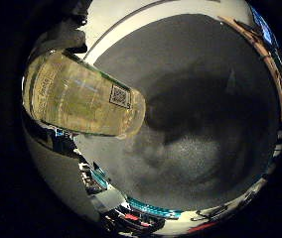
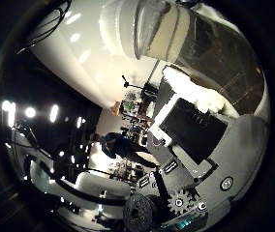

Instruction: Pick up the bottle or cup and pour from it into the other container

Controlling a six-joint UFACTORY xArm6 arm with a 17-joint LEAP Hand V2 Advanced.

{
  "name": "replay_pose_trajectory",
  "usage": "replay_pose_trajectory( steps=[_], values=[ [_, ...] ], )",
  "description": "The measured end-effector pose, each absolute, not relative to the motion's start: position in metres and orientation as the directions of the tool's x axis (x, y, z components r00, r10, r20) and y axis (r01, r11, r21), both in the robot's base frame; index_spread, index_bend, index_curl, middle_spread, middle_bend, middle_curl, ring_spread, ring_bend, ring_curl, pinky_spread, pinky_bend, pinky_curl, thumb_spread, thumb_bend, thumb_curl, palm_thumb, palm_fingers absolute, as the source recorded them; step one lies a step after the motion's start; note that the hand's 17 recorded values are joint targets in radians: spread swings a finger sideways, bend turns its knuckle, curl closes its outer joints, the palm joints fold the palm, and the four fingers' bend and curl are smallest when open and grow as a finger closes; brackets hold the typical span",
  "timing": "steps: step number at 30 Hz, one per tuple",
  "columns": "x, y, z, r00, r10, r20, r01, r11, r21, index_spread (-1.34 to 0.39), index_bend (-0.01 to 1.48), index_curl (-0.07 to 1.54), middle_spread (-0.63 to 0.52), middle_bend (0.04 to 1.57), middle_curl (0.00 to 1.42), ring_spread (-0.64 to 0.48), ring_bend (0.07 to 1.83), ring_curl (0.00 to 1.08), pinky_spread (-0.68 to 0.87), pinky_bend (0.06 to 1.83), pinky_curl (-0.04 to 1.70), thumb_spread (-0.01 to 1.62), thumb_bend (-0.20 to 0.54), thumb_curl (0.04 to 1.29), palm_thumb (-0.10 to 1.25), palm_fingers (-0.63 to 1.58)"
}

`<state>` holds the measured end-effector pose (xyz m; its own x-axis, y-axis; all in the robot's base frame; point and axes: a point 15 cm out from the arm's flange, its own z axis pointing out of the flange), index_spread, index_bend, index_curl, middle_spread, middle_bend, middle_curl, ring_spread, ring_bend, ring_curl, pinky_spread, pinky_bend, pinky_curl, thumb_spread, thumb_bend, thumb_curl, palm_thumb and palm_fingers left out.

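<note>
in the little finger side palm view, a clear plastic bottle (image 1: 84, 99) with a pale yellowish label and a small square code patch fills much of the picture, so it sits close to the palm. it lies tilted over a dark grey, speckled table surface (image 1: 205, 148), and its end reaches out above the shadow cast there. a pale strip runs along the far edge of that surface. dark parts of the hand show just beside the bottle's other end. in the thumb side palm view, the same bottle appears as a clear curved wall with a white band, pressed close against the white and black hand (image 2: 195, 130), whose blocky fingers (image 2: 193, 94) lie against the bottle's side, curled round it in a clamped hold. a small white gear sits on the hand's body nearby. beyond is a dim room with bright ceiling lights.
</note>
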<state>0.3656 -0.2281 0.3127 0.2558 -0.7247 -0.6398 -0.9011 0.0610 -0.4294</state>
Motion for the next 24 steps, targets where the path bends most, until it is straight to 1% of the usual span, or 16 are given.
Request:
replay_pose_trajectory(
  steps=[4,8,12,15,19,24],
  values=[
    [0.371,-0.192,0.344,0.285,-0.760,-0.584,-0.907,-0.017,-0.420,-0.19,1.21,0.79,-0.13,1.34,0.84,-0.26,1.33,0.81,-0.19,1.51,0.58,0.49,-0.018,0.87,1.14,1.07],
    [0.363,-0.168,0.360,0.275,-0.824,-0.495,-0.935,-0.109,-0.336,-0.19,1.23,0.79,-0.13,1.34,0.84,-0.26,1.32,0.84,-0.19,1.49,0.63,0.46,-0.018,0.89,1.12,1.07],
    [0.370,-0.132,0.373,0.325,-0.859,-0.395,-0.933,-0.222,-0.284,-0.19,1.23,0.78,-0.13,1.35,0.84,-0.26,1.31,0.87,-0.19,1.46,0.68,0.43,-0.019,0.91,1.11,1.08],
    [0.371,-0.112,0.383,0.346,-0.884,-0.315,-0.929,-0.277,-0.244,-0.19,1.23,0.78,-0.13,1.35,0.84,-0.27,1.30,0.89,-0.18,1.44,0.71,0.42,-0.018,0.93,1.11,1.08],
    [0.370,-0.087,0.392,0.379,-0.896,-0.232,-0.921,-0.341,-0.188,-0.19,1.24,0.77,-0.13,1.35,0.83,-0.27,1.30,0.90,-0.18,1.41,0.76,0.42,-0.020,0.94,1.10,1.08],
    [0.368,-0.052,0.394,0.419,-0.900,-0.122,-0.907,-0.411,-0.088,-0.19,1.23,0.77,-0.13,1.36,0.83,-0.27,1.29,0.91,-0.19,1.38,0.81,0.39,-0.020,0.95,1.09,1.09]
  ],
)
